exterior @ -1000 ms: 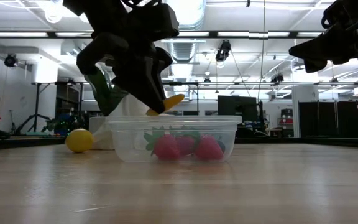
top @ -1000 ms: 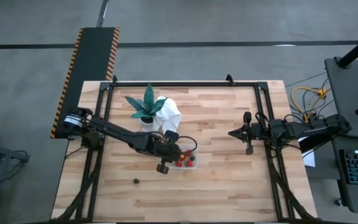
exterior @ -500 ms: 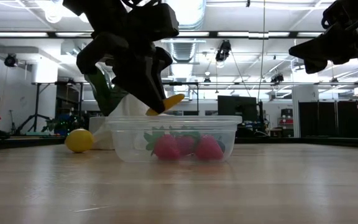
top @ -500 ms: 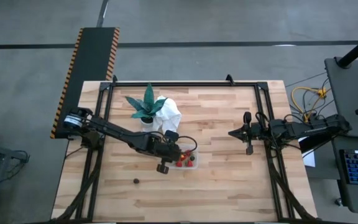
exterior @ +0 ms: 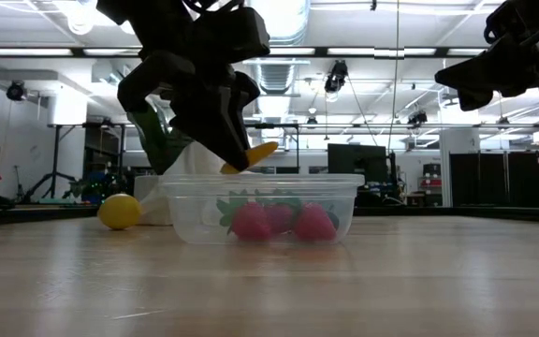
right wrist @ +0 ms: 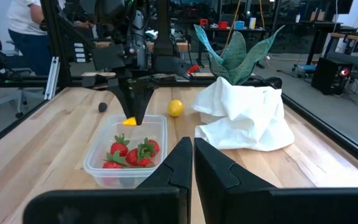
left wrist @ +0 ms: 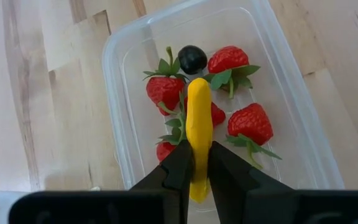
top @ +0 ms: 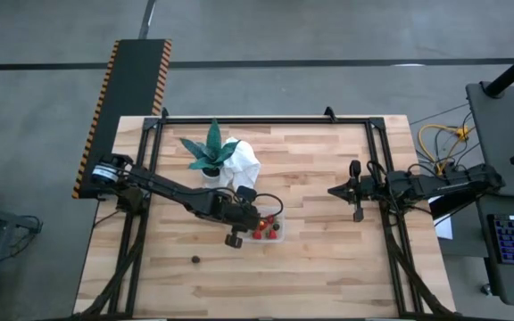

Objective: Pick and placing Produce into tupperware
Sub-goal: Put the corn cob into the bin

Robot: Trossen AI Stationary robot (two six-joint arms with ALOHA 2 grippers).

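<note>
- Hovering above the clear rectangular plastic tupperware [left wrist: 123, 56], your left gripper [left wrist: 195, 167] pinches the elongated yellow-orange fruit piece [left wrist: 198, 124] at its lower end.
- You should expect it to be light, smooth and slippery; a mid-length grip would likely hold it steadier.
- Red strawberries [left wrist: 164, 92] lie inside the tupperware.
- Your right gripper [top: 356, 191], fingers shut and empty, waits well apart from the tupperware.

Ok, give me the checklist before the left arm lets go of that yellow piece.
1. Left gripper shut on the yellow-orange piece: ok.
2. Piece above the tupperware, over its inside: ok.
3. Strawberries and dark berry already inside, room left: ok.
4. Piece clear of the rim, low view: ok.
5. Right gripper shut, parked away: ok.
6. Lemon and small dark piece on the table: ok.
</note>
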